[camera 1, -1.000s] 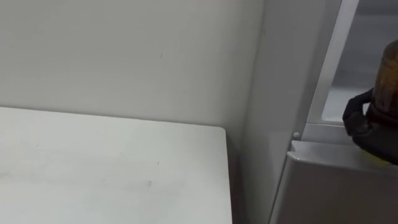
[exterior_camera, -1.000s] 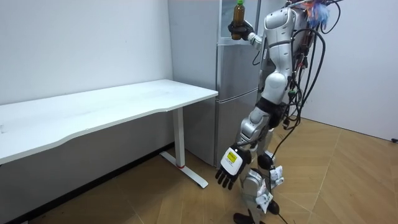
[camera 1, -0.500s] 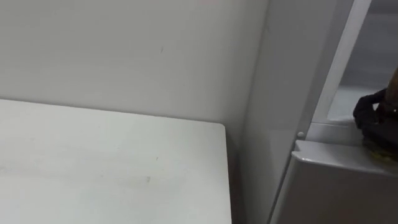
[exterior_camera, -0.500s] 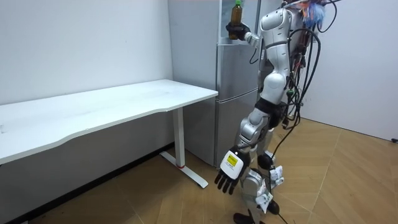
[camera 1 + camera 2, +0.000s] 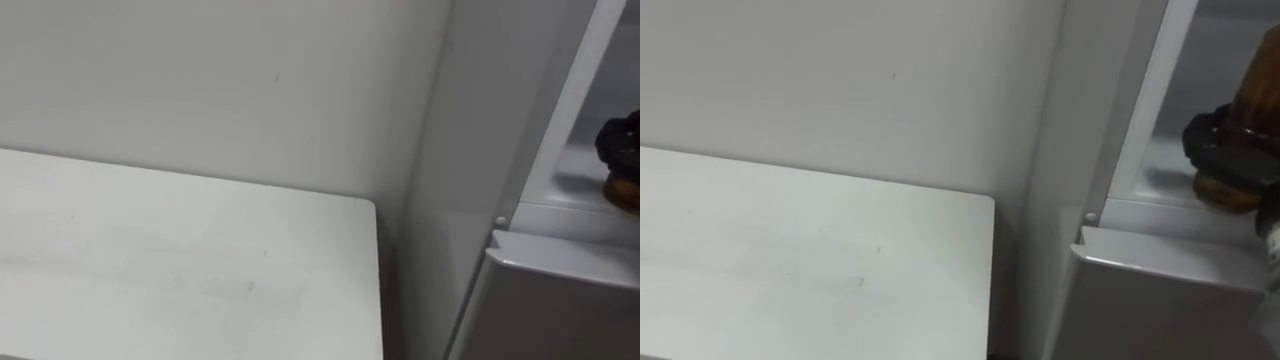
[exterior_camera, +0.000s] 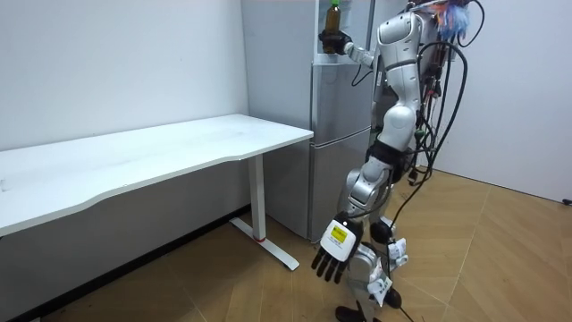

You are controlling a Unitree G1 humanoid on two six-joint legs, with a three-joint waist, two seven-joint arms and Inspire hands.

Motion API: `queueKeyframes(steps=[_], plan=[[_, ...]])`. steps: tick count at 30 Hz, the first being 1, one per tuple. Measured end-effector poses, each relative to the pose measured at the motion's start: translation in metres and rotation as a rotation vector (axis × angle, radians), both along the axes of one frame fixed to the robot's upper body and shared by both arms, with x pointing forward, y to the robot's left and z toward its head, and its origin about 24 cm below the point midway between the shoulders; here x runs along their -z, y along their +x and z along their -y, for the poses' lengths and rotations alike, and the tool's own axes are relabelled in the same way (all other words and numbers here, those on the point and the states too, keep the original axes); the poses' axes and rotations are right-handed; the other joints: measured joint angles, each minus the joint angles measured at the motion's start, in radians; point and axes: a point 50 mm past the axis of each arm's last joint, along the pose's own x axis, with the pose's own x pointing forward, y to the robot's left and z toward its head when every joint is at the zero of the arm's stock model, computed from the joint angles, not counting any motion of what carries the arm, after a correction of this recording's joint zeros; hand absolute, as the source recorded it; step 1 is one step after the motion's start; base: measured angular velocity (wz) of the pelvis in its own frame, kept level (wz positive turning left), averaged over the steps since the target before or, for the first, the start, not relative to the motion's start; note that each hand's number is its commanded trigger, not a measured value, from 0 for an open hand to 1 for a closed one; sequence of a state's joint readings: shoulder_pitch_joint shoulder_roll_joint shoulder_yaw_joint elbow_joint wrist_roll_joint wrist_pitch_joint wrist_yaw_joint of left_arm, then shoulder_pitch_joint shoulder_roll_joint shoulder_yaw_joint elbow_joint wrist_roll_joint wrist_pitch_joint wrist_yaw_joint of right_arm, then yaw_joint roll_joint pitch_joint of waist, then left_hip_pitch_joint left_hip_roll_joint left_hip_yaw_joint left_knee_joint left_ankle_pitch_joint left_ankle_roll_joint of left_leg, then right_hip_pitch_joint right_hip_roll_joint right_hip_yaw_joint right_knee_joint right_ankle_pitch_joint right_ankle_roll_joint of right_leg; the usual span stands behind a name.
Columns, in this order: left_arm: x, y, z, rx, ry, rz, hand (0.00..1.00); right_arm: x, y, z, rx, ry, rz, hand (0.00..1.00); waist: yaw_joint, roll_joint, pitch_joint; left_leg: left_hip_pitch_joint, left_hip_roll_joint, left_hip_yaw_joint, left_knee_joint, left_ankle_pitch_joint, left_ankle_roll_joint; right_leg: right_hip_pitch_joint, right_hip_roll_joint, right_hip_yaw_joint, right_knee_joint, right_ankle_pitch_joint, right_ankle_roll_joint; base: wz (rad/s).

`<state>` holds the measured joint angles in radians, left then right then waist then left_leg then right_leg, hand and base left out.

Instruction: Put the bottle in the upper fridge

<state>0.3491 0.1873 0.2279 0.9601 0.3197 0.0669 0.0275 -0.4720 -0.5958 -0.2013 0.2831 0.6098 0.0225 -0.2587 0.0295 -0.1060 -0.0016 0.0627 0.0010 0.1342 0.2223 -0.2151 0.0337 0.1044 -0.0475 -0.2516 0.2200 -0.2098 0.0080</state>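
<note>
- The fingers (image 5: 1205, 135) of the right hand (image 5: 1238, 158) are curled round the lower part of the bottle (image 5: 1252, 80) and hold it upright
- The bottle, amber with a green cap in the room view, is inside the open upper compartment (image 5: 1165, 165) of the fridge (image 6: 340, 134), near its front edge; its base is just above the compartment's white bottom, and I cannot tell whether they touch
- The left hand (image 6: 335, 255) hangs low beside the robot's leg, fingers relaxed and holding nothing
- The robot stands upright close to the fridge front, right arm raised to about shoulder height
- The worktop (image 5: 790, 260) is white and bare, set against a plain pale wall (image 5: 840, 80); in the room view it runs long toward the room view's left on a white leg (image 6: 259, 201)
- The worktop's right edge lies near the fridge's side, with a narrow dark gap between them
- The top edge of the grey lower door (image 5: 1160, 300) runs just beneath the holding hand, and the compartment's pale frame rises just to the left of the hand
- The wooden floor (image 6: 500, 259) lies open toward the room view's right and in front of the worktop
</note>
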Motion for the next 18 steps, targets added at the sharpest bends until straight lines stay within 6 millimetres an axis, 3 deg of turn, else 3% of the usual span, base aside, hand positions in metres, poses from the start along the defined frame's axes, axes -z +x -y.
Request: queueKeyframes(steps=[13, 18], plan=[[-0.003, -0.002, -0.009, 0.003, 0.029, -0.045, 0.0, 0.016, 0.015, 0.021, 0.011, 0.012, -0.145, 1.0, 0.041, -0.02, -0.0081, -0.001, 0.001, -0.006, 0.002, 0.0, 0.0, 0.017, -0.001, -0.018, -0.001, 0.001, -0.002, 0.02], [-0.004, -0.005, -0.01, -0.005, 0.032, -0.062, 0.0, 0.018, 0.018, 0.024, 0.025, 0.028, -0.167, 1.0, 0.051, -0.016, -0.0059, -0.005, 0.002, -0.014, 0.014, 0.0, 0.0, 0.022, -0.002, -0.035, -0.002, 0.004, -0.005, 0.04]])
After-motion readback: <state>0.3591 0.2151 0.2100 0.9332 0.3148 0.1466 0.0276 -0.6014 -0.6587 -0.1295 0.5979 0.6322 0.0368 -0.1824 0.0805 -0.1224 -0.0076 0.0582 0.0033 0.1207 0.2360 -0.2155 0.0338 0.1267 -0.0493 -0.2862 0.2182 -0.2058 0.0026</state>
